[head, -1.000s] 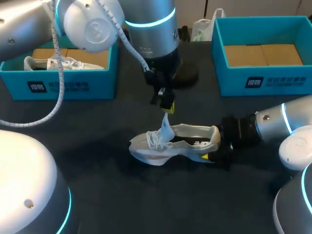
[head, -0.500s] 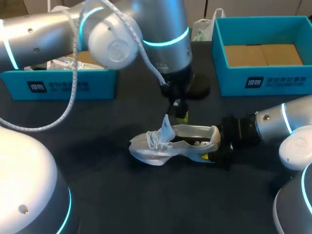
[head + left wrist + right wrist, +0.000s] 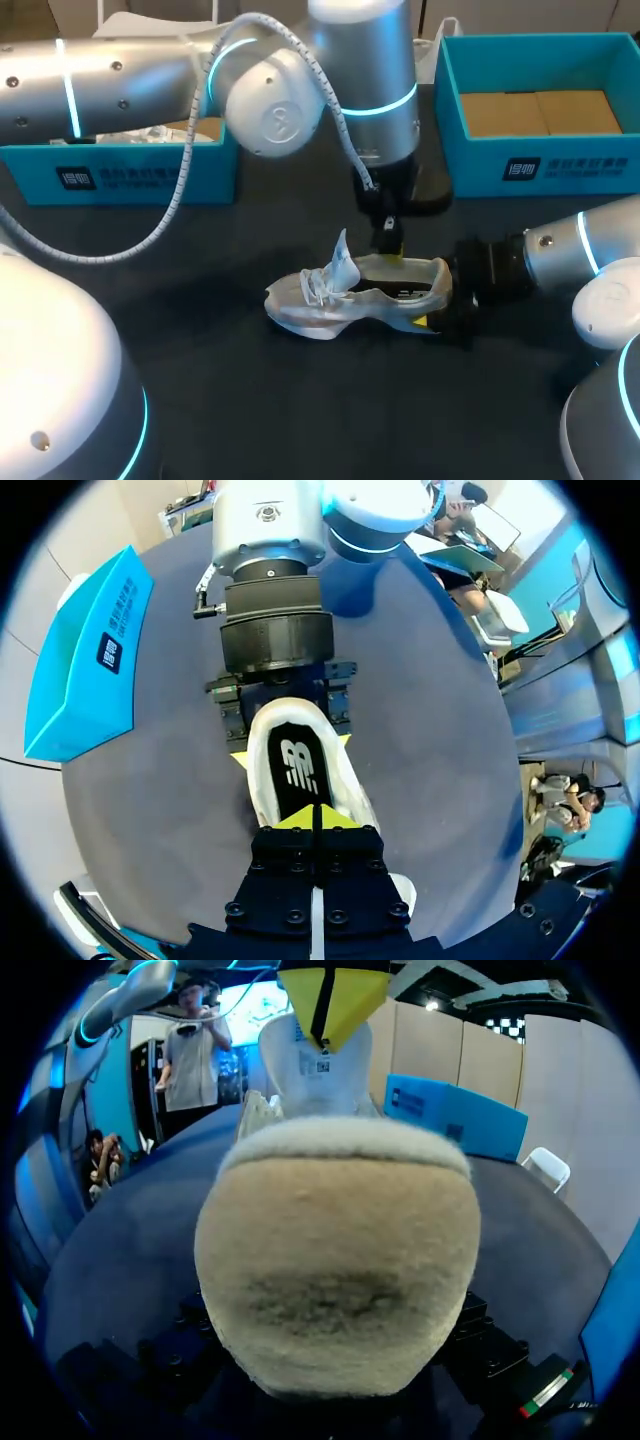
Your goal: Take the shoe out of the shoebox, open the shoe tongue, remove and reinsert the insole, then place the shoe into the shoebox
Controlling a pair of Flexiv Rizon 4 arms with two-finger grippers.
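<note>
shoe [image 3: 350, 290] on its sole mid-bench [image 3: 200, 400] | light, upper soft, heel stiff: heel hold is judged best; insole [image 3: 295, 780] floppy, to be pinched at rear edge | right fingers [image 3: 421, 321] clamped on heel, arm low and level | left fingers [image 3: 315, 818] together, pointed down into shoe mouth

On your dark counter [image 3: 300, 410] the white shoe [image 3: 340, 298] rests near the middle; the left shoebox [image 3: 130, 180] and the right shoebox [image 3: 540, 165] stand at the far side, well apart.
</note>
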